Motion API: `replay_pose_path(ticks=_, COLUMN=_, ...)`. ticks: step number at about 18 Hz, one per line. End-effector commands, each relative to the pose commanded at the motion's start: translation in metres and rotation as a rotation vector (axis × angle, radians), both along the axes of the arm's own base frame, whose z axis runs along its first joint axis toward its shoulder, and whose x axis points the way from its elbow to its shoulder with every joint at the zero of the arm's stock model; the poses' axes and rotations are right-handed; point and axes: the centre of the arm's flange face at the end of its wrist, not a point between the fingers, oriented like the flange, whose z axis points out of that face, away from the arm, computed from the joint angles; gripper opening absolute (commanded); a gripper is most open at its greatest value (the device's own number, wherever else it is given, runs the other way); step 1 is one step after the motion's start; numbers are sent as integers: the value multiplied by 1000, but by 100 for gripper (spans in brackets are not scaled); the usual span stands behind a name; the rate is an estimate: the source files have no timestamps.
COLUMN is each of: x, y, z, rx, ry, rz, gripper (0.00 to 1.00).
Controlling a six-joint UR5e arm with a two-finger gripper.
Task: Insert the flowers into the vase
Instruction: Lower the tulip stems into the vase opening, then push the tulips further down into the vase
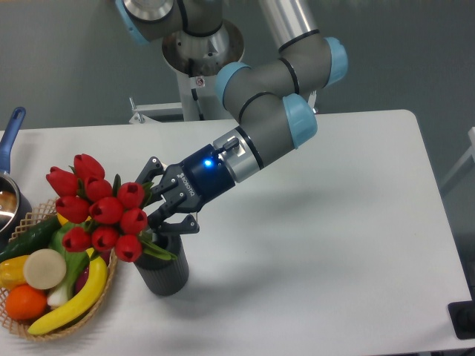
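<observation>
Gripper [157, 208] fingers are closed around the green stems of the flowers [100, 211], just above the mouth of the vase [161, 271]. Its black body with a lit blue light angles down and to the left from the grey arm [263, 111], which reaches in from the upper middle of the view.

Red tulip heads lean out to the left of the fingers, tilted rather than upright, and hang partly over the basket [70, 326]. Their stem ends and a few green leaves reach down to the rim of the vase; whether they sit inside the mouth cannot be told, since the leaves hide it.

Standing upright on the white table [334, 222], the dark ribbed vase is just beside the right edge of the basket. The basket holds a banana [78, 297], an orange [26, 302], a pale round slice [44, 268] and a dark green vegetable [26, 241]. A pot with a blue handle [9, 137] shows at the left edge.
</observation>
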Motion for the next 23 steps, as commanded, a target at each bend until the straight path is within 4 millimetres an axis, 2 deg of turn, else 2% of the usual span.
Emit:
replay_pose_path(ticks=11, x=-14, y=-3, z=-27, rx=-24, ry=-32, rz=17, gripper=33)
replay_pose_path(ticks=23, x=-12, y=-9, z=-56, rx=-52, ry=-67, rz=20, gripper=33)
